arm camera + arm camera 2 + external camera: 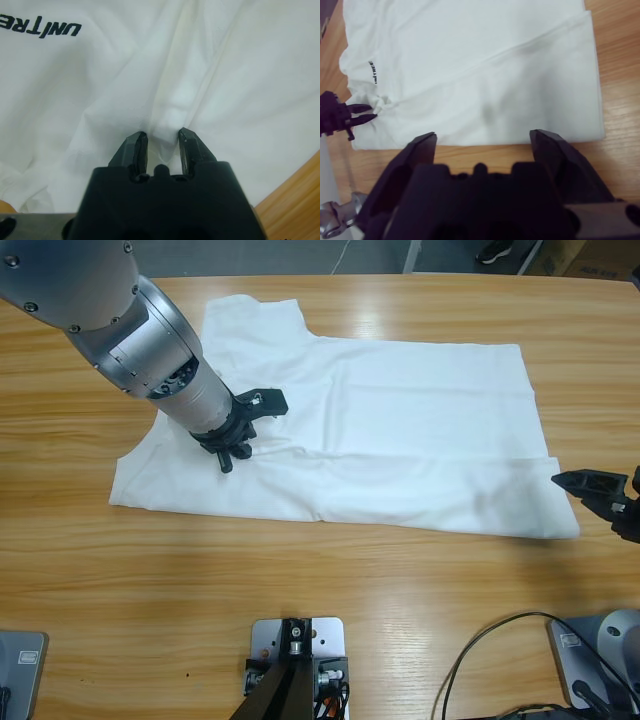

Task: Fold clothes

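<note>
At the left claw (161, 142), the jaws are pinched on a small raised ridge of the shirt (215, 75), white cloth bunched between the tips and creases fanning away from them; just beyond and to one side in the left wrist view sits the dark logo (42, 27). From above, this claw (232, 433) bites the cloth close to the neck end, with the shirt (400, 440) stretching away from it across the tabletop (300, 580) toward the other arm. The shirt looks partly folded already, I judge: it lies as a long band with one straight doubled edge, a sleeve poking out beyond the left claw and a lower layer peeking out at the hem corner. What is left, by my reading, is at least the fold that brings one end over the other, and any smoothing of the wrinkles round the pinch. Farther off, the right claw (482, 142) stands wide open and empty over bare wood, just short of the hem edge of the shirt (480, 75), not touching it; in the high view it (600, 490) sits beside the hem corner. No container shows on the table, so the shirt is not held in one.
</note>
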Motion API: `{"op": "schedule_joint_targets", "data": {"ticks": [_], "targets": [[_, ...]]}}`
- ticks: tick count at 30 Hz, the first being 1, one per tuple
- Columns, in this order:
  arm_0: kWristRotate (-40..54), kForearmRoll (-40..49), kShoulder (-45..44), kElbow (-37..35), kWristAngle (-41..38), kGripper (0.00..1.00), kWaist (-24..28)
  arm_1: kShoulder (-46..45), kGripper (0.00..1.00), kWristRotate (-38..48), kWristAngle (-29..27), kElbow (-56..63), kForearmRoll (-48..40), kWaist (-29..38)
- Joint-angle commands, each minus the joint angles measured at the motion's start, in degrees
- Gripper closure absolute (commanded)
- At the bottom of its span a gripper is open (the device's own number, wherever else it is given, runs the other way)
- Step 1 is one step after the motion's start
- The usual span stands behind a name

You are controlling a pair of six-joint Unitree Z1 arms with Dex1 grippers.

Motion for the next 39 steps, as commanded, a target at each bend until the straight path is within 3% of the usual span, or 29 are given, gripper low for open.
{"op": "schedule_joint_targets", "data": {"ticks": [1, 5, 15, 18, 31, 39], "targets": [[-0.2, -0.5, 2.4, 0.0, 0.7, 0.902, -0.4, 1.4, 0.239, -0.4, -0.9, 2.2, -0.9, 0.7], [0.6, -0.4, 2.4, 0.1, 0.9, 1.0, -0.4, 1.2, 0.239, -0.3, -0.8, 2.3, -0.9, 0.7], [-0.8, 1.8, -0.9, -1.1, 0.5, 1.0, -0.5, 1.8, 0.243, -0.4, -0.8, 2.3, -1.0, 0.7], [-4.1, 7.8, -1.5, -5.0, -0.1, 1.0, -0.5, 1.8, 0.243, -0.4, -0.8, 2.3, -1.0, 0.7], [-27.8, 19.7, -3.3, -7.7, -0.7, 1.0, -6.7, 1.4, 0.243, -0.4, -0.5, 2.4, -1.2, 0.7], [-31.7, 26.2, 0.4, -16.5, -2.3, 1.0, -7.9, 1.3, 0.243, -0.5, -0.4, 2.6, -1.7, 0.7]]}}
